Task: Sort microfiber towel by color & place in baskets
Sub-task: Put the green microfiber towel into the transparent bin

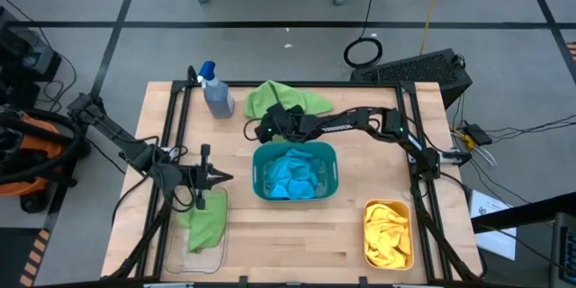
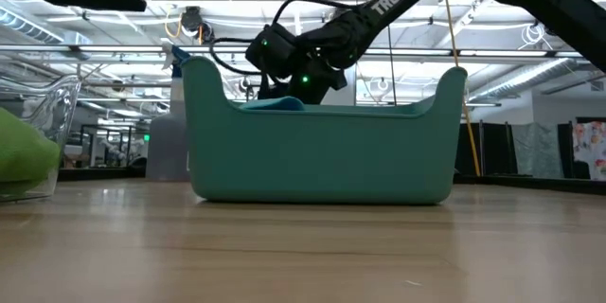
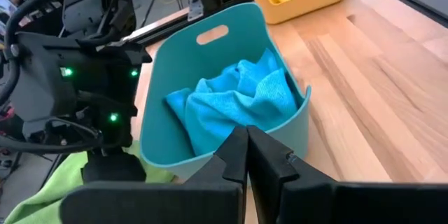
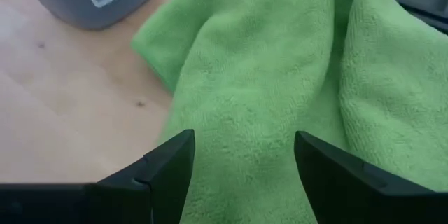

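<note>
1. The table (image 1: 297,234) is a pale wood top with a black frame along its edges, standing on a grey floor crossed by dark tape lines.
2. At the far left, off the table, sits dark and orange gear with cables.
3. The clear basket (image 1: 200,254) is at the table's near left corner, with a green towel (image 1: 205,225) lying partly in it and draped over its far rim.
4. The left gripper (image 1: 225,177) hangs just above that basket's far end, fingers pressed together and holding nothing, pointing at the teal basket.
5. A grey spray bottle (image 1: 216,93) with a blue top stands at the far left of the table.
6. A second green towel (image 1: 286,98) lies crumpled on the wood at the far middle, beside the bottle.
7. The right gripper (image 1: 267,129) is over that towel's near edge, fingers (image 4: 162,166) spread apart above the cloth, nothing held.
8. The teal basket (image 1: 262,178) stands mid-table with blue towels (image 1: 295,174) in it.
9. The orange basket (image 1: 368,232) at the near right holds yellow towels (image 1: 388,232).
10. Behind the table, ceiling lights and workshop benches show in the low view; a bulky black box (image 1: 414,70) lies off the far right corner.
</note>
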You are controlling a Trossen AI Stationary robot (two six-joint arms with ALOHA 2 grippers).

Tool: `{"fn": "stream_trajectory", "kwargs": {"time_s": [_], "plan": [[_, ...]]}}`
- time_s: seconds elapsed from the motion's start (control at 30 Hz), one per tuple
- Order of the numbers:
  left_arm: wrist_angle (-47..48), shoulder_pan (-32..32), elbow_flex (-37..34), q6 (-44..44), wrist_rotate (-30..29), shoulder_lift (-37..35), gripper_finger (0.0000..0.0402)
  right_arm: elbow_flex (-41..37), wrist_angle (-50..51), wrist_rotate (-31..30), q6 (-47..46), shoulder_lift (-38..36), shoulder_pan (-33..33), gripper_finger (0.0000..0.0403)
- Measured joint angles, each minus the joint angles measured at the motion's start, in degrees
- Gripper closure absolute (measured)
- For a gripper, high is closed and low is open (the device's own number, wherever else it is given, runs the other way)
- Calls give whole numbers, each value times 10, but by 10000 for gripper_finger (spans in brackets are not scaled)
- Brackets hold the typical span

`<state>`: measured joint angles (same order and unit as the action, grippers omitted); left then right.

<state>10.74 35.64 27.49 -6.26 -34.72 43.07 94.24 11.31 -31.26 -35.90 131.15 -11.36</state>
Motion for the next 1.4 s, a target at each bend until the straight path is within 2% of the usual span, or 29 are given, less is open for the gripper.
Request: {"fn": "stream_trajectory", "kwargs": {"time_s": [0.27, 0.43, 0.53, 0.77, 1.0, 1.2, 1.4], "plan": [[0, 0, 0, 0, 0, 0, 391, 0, -7, 42, -14, 21, -15, 199], [0, 0, 1, 0, 3, 0, 391, 0, 1, 33, -9, 36, -9, 228], [-1, 0, 1, 0, 5, 0, 391, 2, 9, 37, -8, 40, -10, 267], [-2, 0, 1, 0, 5, 0, 391, 2, 12, 35, 15, 43, -10, 392], [-1, 0, 1, 0, 5, 0, 391, 0, 4, 46, 20, 34, -10, 400], [3, 0, 1, 4, 5, 0, 391, -2, -5, 46, 59, -10, -3, 401], [3, 0, 1, 30, 2, 1, 391, -1, -19, -20, 136, -89, 29, 402]]}}
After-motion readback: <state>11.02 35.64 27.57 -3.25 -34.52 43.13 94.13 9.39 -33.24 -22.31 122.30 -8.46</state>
